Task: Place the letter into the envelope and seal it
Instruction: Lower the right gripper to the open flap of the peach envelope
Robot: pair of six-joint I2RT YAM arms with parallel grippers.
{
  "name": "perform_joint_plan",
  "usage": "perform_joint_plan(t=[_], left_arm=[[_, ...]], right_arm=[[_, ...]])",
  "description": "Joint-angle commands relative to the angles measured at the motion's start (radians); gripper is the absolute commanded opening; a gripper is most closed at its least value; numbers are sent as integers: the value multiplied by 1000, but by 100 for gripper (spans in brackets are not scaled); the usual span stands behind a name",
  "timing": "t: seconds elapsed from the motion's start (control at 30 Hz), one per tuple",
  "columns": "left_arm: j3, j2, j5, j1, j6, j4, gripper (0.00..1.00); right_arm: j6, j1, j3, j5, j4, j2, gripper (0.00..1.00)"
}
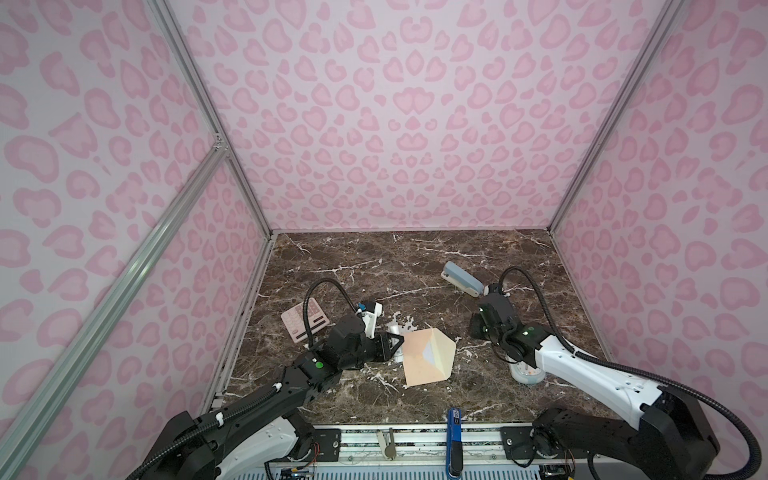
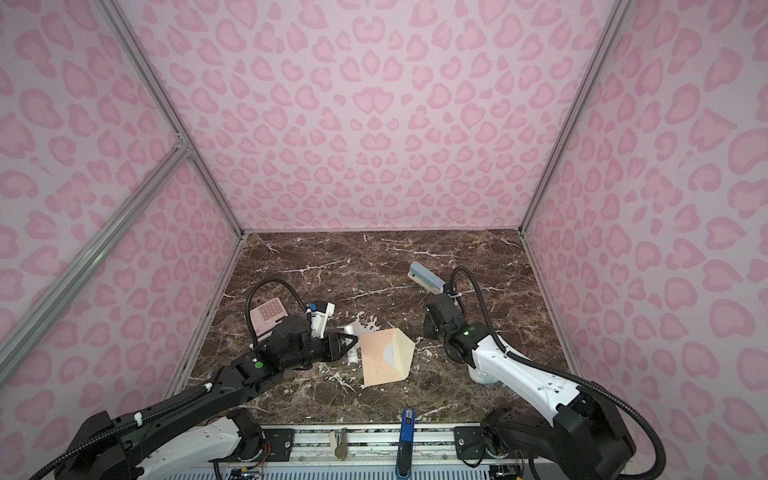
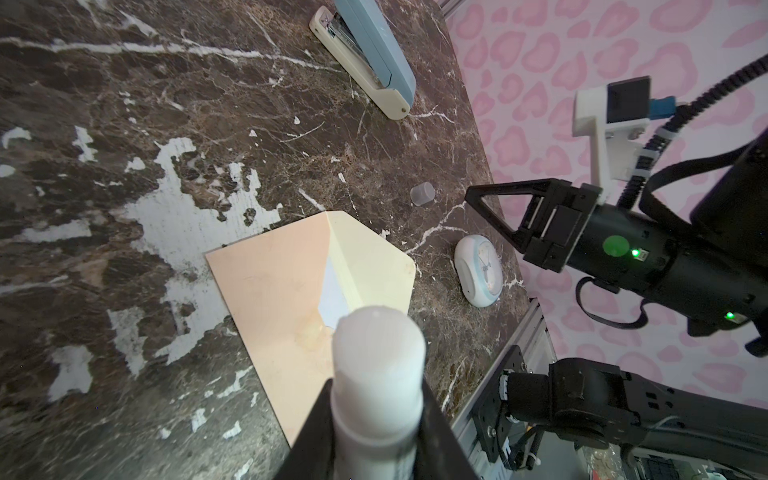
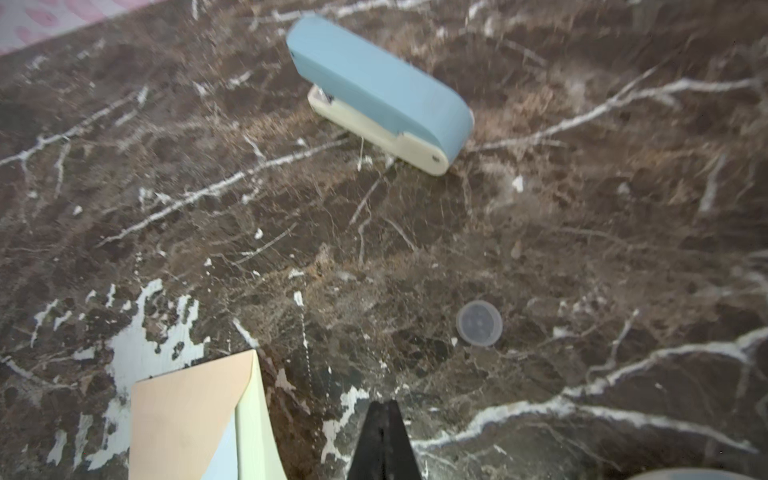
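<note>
Gluing flap (image 3: 374,253) just ahead: left gripper (image 3: 376,399) clamps stick (image 3: 378,353), we stroke lightly; right gripper (image 4: 383,419), closed empty, could pin envelope (image 3: 270,291).

The letter (image 1: 429,353): only 1 small white corner shows in the mouth of the envelope (image 1: 417,363); the rest is hidden inside.

The glue stick (image 3: 378,353): its lower body is cut off by the edge of the left wrist view, between the jaws of the left gripper (image 3: 376,415).

The right gripper (image 4: 384,409): only 2 closed jaw tips show in the right wrist view. The envelope's near end is cut off there, and the stapler (image 4: 378,91) is blurred.

The calculator (image 1: 291,326), left of the envelope: partly covered by the left arm (image 1: 345,345) in both top views.

The rounded white device (image 1: 524,376), right of the envelope: partly under the right arm (image 1: 582,370). Its markings are too small to read.
</note>
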Motion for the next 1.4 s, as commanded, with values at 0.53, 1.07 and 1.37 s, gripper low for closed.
perform_joint_plan(t=[0.53, 1.07, 1.37], left_arm=[[-102, 313, 151, -21, -193, 501, 10], [-96, 359, 142, -19, -157, 448, 10], [-96, 358, 147, -13, -150, 432, 10]], right_arm=[[71, -41, -29, -288, 64, 155, 0], [55, 6, -3, -405, 74, 207, 0], [30, 90, 55, -397, 38, 224, 0]])
